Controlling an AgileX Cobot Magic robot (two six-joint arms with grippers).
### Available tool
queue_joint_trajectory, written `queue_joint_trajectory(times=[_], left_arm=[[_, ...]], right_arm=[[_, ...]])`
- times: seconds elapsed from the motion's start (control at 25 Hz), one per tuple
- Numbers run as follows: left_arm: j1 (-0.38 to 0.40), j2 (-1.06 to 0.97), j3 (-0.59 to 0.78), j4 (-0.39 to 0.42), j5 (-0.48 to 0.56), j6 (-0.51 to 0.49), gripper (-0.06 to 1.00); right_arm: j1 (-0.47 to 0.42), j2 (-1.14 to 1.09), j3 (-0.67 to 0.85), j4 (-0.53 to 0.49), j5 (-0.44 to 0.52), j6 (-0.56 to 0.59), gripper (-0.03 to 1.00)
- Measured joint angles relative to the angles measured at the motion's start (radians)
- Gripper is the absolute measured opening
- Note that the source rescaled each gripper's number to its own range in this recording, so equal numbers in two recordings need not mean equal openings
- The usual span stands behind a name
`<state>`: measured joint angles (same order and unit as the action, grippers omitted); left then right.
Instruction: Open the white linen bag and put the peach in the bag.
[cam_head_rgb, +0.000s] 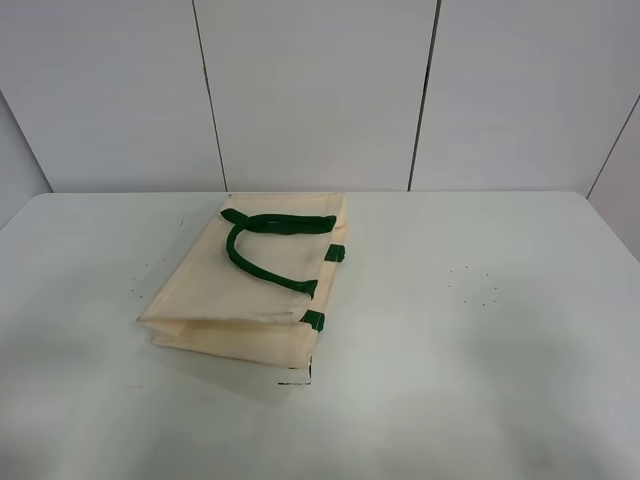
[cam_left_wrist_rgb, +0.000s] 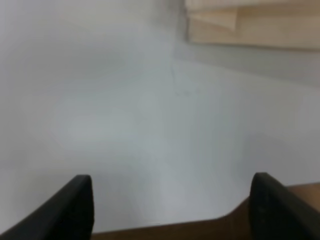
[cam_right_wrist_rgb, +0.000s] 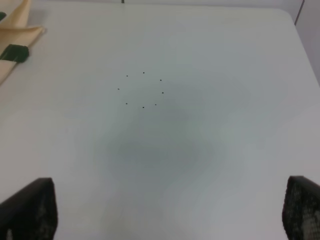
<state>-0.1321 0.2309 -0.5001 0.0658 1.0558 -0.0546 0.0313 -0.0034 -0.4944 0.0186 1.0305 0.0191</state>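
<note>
The white linen bag (cam_head_rgb: 245, 290) lies flat and folded on the table, left of centre, with its dark green handles (cam_head_rgb: 265, 240) on top and small green tabs (cam_head_rgb: 314, 320) at its right edge. Its corner shows in the left wrist view (cam_left_wrist_rgb: 250, 22) and its edge in the right wrist view (cam_right_wrist_rgb: 15, 35). The peach is not in view in any frame. My left gripper (cam_left_wrist_rgb: 172, 205) is open over bare table, apart from the bag. My right gripper (cam_right_wrist_rgb: 170, 210) is open over bare table, to the right of the bag. Neither gripper shows in the exterior high view.
The white table (cam_head_rgb: 480, 330) has a ring of small dark dots (cam_right_wrist_rgb: 142, 90) on its right half. A grey panelled wall (cam_head_rgb: 320, 90) stands behind the table's far edge. A brown strip (cam_left_wrist_rgb: 200, 227) shows past the table edge in the left wrist view.
</note>
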Motion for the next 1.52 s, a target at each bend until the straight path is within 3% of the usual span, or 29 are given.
queue_joint_trajectory(times=[0.36, 0.76, 1.52], left_arm=[[0.118, -0.044, 0.004, 0.006, 0.0, 0.002, 0.95], [0.122, -0.231, 0.005, 0.004, 0.001, 0.001, 0.95], [0.169, -0.233, 0.005, 0.003, 0.002, -0.001, 0.95]], right_arm=[[0.0, 0.0, 0.0, 0.0, 0.0, 0.0, 1.0], [0.0, 0.0, 0.0, 0.0, 0.0, 0.0, 1.0], [0.0, 0.0, 0.0, 0.0, 0.0, 0.0, 1.0]])
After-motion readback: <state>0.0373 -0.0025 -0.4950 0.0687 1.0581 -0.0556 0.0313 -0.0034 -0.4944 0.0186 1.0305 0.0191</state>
